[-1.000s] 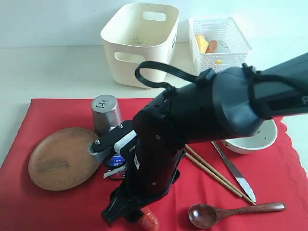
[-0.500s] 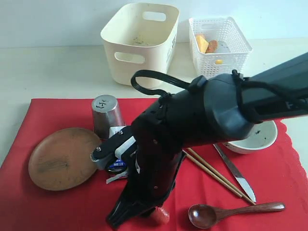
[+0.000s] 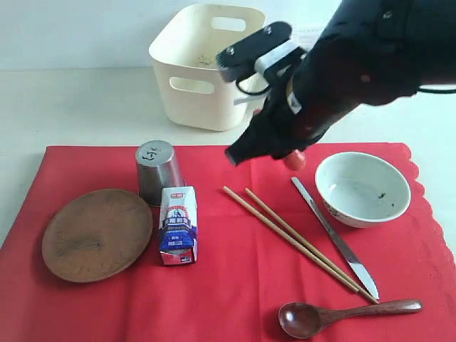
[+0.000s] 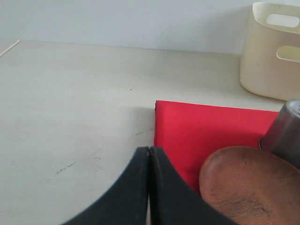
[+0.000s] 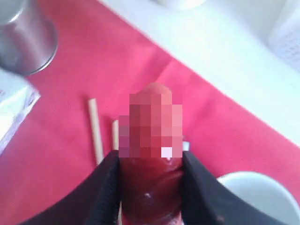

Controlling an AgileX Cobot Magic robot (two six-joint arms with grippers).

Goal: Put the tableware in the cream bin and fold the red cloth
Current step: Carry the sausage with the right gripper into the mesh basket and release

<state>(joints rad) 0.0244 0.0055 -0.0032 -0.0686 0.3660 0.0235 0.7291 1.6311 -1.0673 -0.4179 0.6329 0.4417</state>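
Right wrist view: my right gripper (image 5: 150,161) is clamped on a red sausage (image 5: 150,192), one jaw on each side, with the tip poking out past them. Part of it is blurred. Beneath lie the cloth (image 5: 65,154) and the ends of the chopsticks (image 5: 95,131).

From the exterior view I hold the sausage over the far part of the cloth, near the knife (image 3: 335,239) tip and the bowl (image 3: 363,189). All the tableware is on the cloth. The plate (image 3: 92,234) is at the left and the cup (image 3: 158,171) stands upside down just behind it. A carton (image 3: 178,224) lies beside both. The chopsticks lie slanted in the middle with the knife next to them, and the bowl is at the right. The spoon (image 3: 342,313) is nearest the camera. The bin (image 3: 206,64) stands on the table (image 3: 85,100) beyond the cloth.

My left gripper (image 4: 149,154) has its jaws pressed together with nothing between them. It is held well above bare table just beside a corner of the cloth, with the plate and cup close by.
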